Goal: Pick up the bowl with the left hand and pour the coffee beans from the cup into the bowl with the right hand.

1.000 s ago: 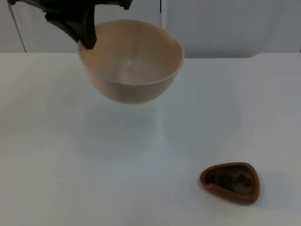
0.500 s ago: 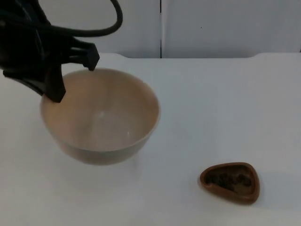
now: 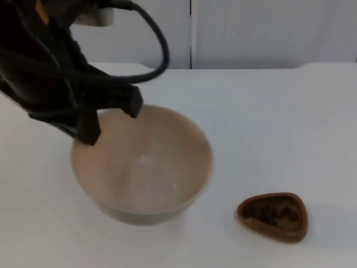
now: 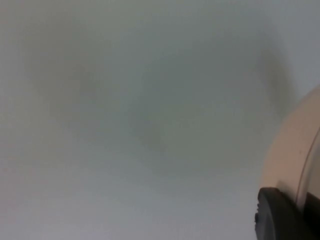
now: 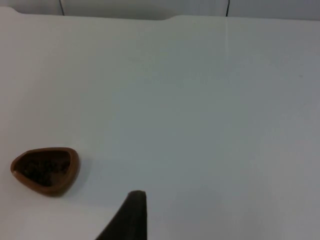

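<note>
**A:** Where is the bowl?

**B:** My left gripper has it, fingers pinched on its back rim, over the tabletop's front left part.

**A:** And the beans?

**B:** Not poured yet, I think. The cup sits near the front right edge, partly full. My right gripper waits; its fingers are open.

**A:** How many things?

**B:** One bowl, one cup.

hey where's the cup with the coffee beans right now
In the top view the brown cup of coffee beans sits on the white table near the front right, apart from the bowl that the left tool holds by its rim.
</note>
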You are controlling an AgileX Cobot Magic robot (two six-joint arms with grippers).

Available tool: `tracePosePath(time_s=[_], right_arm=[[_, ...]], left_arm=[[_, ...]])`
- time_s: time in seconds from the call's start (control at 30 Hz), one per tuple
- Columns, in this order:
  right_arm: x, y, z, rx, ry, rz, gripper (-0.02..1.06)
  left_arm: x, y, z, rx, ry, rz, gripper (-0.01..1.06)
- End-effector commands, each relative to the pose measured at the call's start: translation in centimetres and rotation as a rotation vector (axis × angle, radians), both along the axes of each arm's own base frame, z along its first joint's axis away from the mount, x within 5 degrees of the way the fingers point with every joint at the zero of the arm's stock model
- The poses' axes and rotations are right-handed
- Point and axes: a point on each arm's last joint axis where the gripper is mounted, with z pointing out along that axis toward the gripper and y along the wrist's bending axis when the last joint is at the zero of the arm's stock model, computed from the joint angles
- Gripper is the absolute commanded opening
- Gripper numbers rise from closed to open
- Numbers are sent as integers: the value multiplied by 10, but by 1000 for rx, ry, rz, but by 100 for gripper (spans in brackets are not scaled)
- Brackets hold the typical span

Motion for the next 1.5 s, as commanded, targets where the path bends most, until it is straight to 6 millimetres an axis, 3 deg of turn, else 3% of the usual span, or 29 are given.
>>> tracePosePath(time_s=[0.0,0.2,0.97,1.3,1.47], right_arm=[[0,1,-1,-6,-5,2,105],[0,1,-1,-4,-5,3,105],[0,2,-1,5,-4,10,105],[0,2,-1,9,-4,12,105],[0,2,-1,9,-4,12,105]], left_arm=[[-6,-10,2,10,-38,-20,0],[-13,-20,3,15,-48,-23,0],[-14,-23,3,-24,-27,-3,0],[-9,-10,3,50,-68,243,0],[-8,-6,4,84,-88,256,0]])
